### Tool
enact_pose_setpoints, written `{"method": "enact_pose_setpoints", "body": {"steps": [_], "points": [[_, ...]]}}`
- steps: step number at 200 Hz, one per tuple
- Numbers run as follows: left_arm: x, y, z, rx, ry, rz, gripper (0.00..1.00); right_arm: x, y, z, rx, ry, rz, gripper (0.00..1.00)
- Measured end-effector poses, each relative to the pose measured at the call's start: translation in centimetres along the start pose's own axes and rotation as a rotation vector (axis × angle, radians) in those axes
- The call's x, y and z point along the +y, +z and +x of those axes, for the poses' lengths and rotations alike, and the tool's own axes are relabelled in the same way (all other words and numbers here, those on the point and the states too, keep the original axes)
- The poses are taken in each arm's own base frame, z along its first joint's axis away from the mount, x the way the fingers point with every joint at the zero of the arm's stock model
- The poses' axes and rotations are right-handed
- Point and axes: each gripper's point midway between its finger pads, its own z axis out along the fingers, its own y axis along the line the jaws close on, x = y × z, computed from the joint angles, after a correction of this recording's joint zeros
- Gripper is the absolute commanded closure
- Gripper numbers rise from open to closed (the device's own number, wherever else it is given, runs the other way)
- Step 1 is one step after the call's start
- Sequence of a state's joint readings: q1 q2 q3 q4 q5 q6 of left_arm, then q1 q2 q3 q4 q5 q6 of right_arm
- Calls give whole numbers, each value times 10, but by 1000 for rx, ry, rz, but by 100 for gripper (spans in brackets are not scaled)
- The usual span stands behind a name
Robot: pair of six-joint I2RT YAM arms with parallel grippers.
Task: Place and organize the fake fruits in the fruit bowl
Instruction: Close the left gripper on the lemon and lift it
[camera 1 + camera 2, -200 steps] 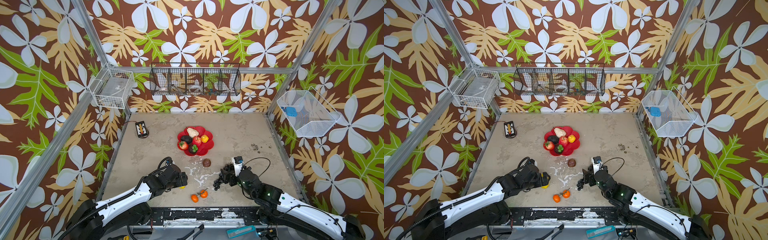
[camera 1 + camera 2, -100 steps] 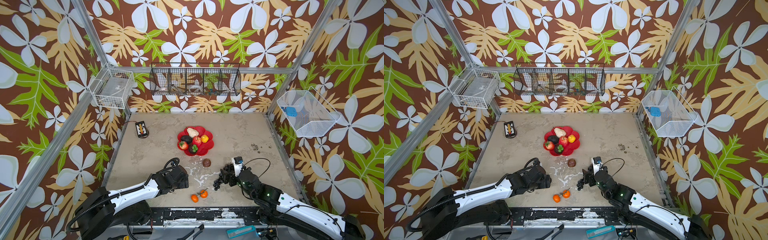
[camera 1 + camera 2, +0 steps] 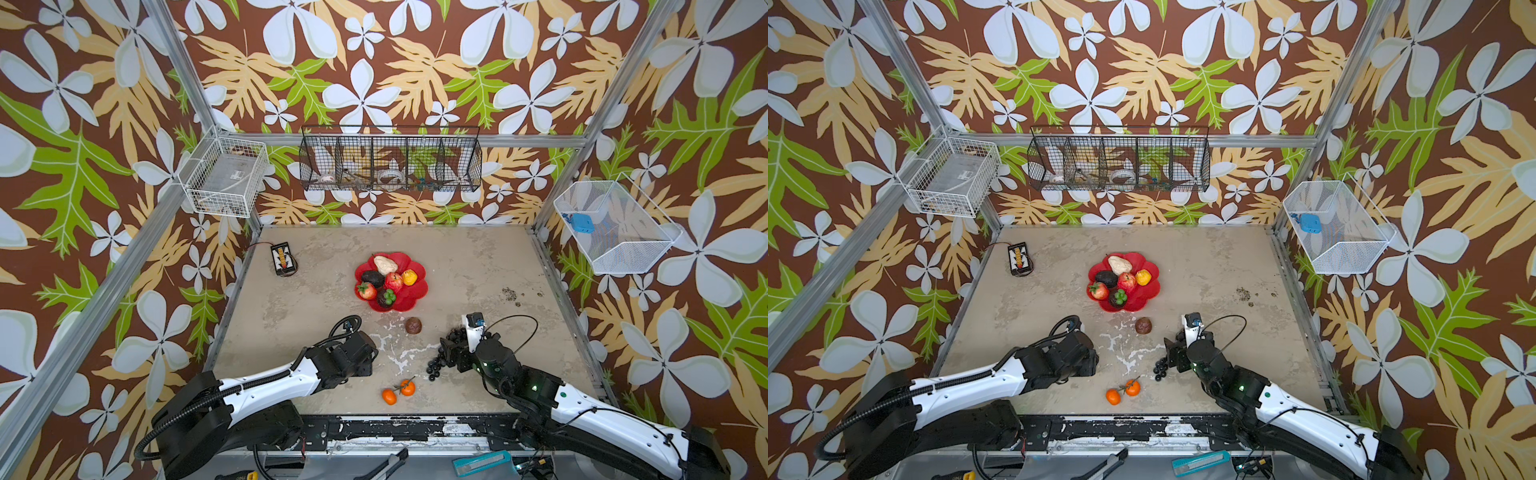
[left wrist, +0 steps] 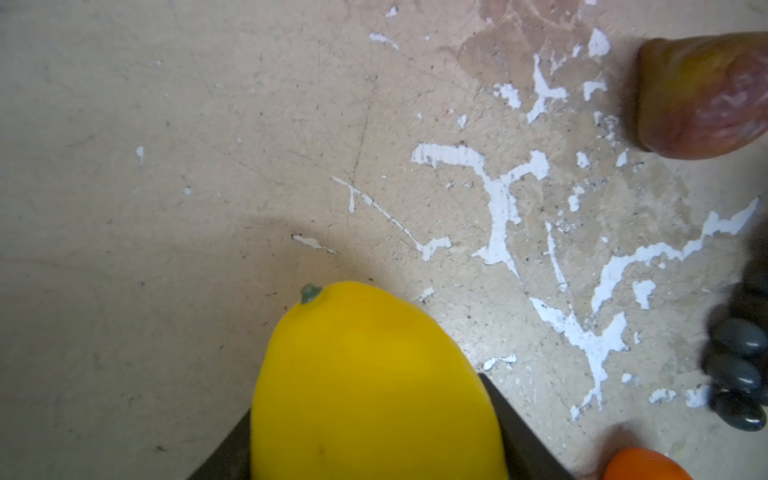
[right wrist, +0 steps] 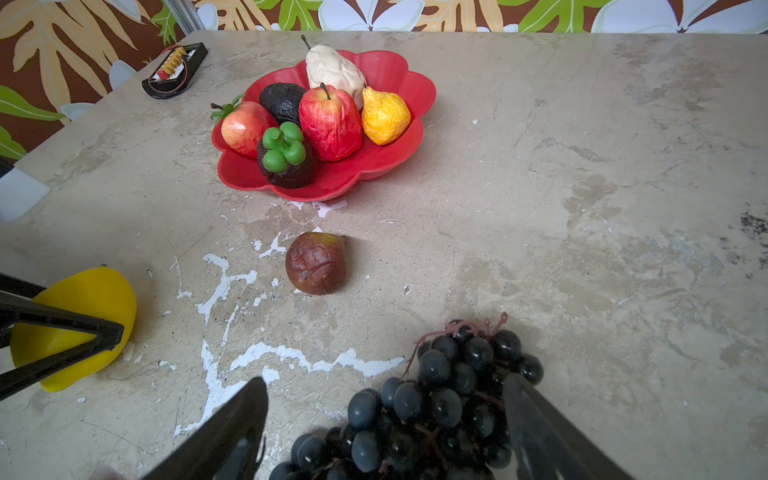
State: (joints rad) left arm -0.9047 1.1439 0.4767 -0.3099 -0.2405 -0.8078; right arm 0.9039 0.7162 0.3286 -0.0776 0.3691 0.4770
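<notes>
The red fruit bowl [image 3: 419, 296] [image 5: 399, 70] holds a beige pear, a dark avocado, a red apple, a small yellow pear, a reddish fruit and a green-topped mangosteen. My left gripper [image 4: 365, 395] [image 3: 365, 363] is low over the table, with its fingers against both sides of the yellow lemon [image 4: 374, 386] [image 5: 79, 303]. In both top views the lemon is hidden under it. My right gripper [image 5: 385, 380] [image 3: 446, 353] stands open astride the black grape bunch [image 5: 436, 407] [image 3: 436, 365]. A brown fruit [image 3: 413, 325] [image 5: 316, 263] lies between the grippers and the bowl. Two small oranges [image 3: 399, 390] lie near the front edge.
A black battery box [image 3: 284, 258] with a cable lies at the back left of the table. Wire baskets hang on the back wall [image 3: 390, 164] and on both side walls. A teal utility knife [image 3: 482, 463] lies on the frame in front.
My left gripper has lowered a little over the lemon, and its jaws have narrowed from wide open onto it. The right arm has barely moved.
</notes>
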Motion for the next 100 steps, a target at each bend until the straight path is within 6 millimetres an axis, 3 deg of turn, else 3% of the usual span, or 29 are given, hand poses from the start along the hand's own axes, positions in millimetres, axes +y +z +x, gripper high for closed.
{"method": "enact_pose_setpoints", "body": {"steps": [25,52,100], "points": [[-5,-6,-7,-31,15,27,38,-1,-1,1,16,10,5,13],[-19,-18,-20,-94,48,100,38,6,-6,-11,11,45,-15,13],[-95,-57,-54,-317,253,356,39,21,-20,-45,-11,116,-70,13]]}}
